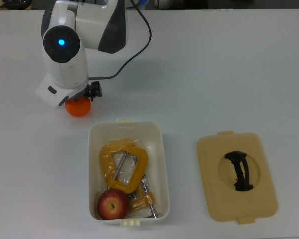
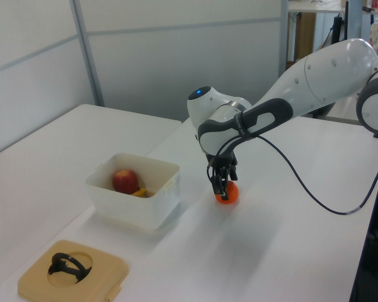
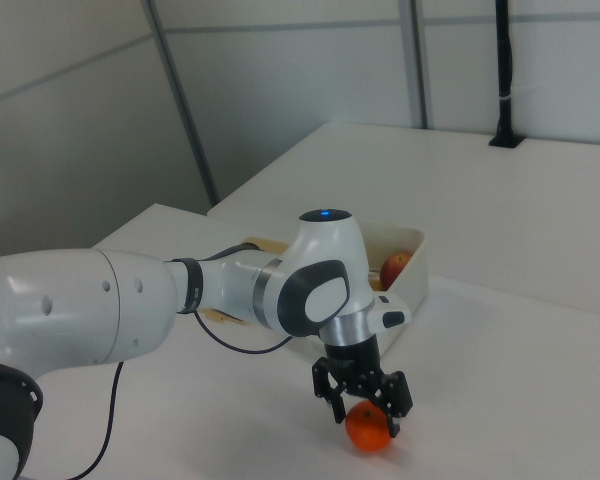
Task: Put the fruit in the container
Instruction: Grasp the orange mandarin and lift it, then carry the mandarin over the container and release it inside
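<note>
The orange mandarin [image 1: 79, 108] lies on the white table, just off the short end of the white container [image 1: 164, 164] at the top view's left. My gripper [image 3: 364, 415] is down over it, open, one finger on each side of its upper half. In the top view the arm's white hand covers the fingers and the mandarin's top. The left view also shows the gripper [image 2: 221, 190] at the mandarin [image 2: 229, 195]. The dark red apple [image 1: 112, 204] sits inside the container, at its near end in the top view.
Yellow metal clamps [image 1: 109, 159] fill the middle of the container beside the apple. The flat tan lid [image 1: 214, 194] with a black handle lies on the table at the top view's right of the container. A black cable runs from the arm across the table.
</note>
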Controlling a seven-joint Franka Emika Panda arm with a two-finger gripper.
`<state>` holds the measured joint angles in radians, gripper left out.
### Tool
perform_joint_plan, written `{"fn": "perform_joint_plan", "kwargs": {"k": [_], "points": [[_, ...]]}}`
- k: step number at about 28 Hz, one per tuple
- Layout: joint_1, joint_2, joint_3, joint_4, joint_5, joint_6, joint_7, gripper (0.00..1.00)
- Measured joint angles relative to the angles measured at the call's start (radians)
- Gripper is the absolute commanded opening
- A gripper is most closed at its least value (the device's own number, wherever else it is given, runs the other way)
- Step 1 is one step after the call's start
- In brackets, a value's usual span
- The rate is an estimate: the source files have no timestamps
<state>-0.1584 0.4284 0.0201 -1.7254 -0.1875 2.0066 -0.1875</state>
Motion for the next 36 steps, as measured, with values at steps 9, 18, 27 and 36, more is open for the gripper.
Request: {"fn": "perform_joint_plan", "kwargs": {"k": [9, 18, 27, 36], "points": [[-0.001, 0.01, 0.0, 0.001, 0.0, 0.027, 0.001, 0.37], [0.003, -0.064, 0.003, 0.045, 0.001, 0.027, 0.003, 0.38], [0.025, -0.142, 0.013, 0.177, 0.085, 0.052, 0.083, 0.38], [0.11, -0.089, 0.019, 0.19, 0.102, 0.341, 0.237, 0.49]]}}
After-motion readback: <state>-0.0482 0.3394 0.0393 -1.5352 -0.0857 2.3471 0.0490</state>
